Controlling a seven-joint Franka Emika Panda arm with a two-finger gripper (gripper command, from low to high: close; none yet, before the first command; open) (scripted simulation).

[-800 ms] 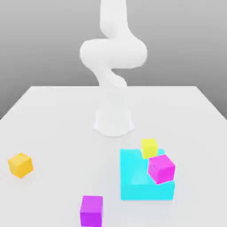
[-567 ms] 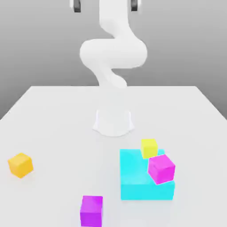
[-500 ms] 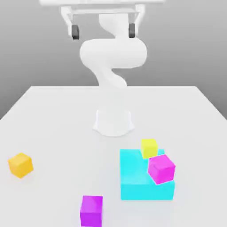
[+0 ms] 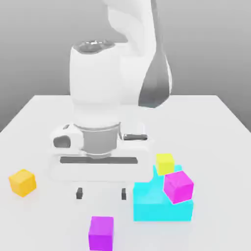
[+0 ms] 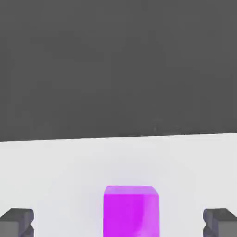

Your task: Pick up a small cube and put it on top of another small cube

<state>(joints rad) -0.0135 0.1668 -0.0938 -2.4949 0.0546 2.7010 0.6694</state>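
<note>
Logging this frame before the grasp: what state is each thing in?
end effector: open, empty, above the table
violet-purple cube: free on the table, ungrasped
magenta cube: turned at an angle, flat on the cyan block
yellow cube: on the cyan block
cyan block: flat on the table
orange cube: alone on the table

A plain white table (image 4: 44, 117) is seen under soft, even light, its far edge set against a bare grey backdrop (image 4: 29, 44) that is darker in the hand view.

smooth matt violet cube (image 4: 101, 233), glossy white arm (image 4: 117, 83), smooth white table (image 4: 39, 132)
</note>
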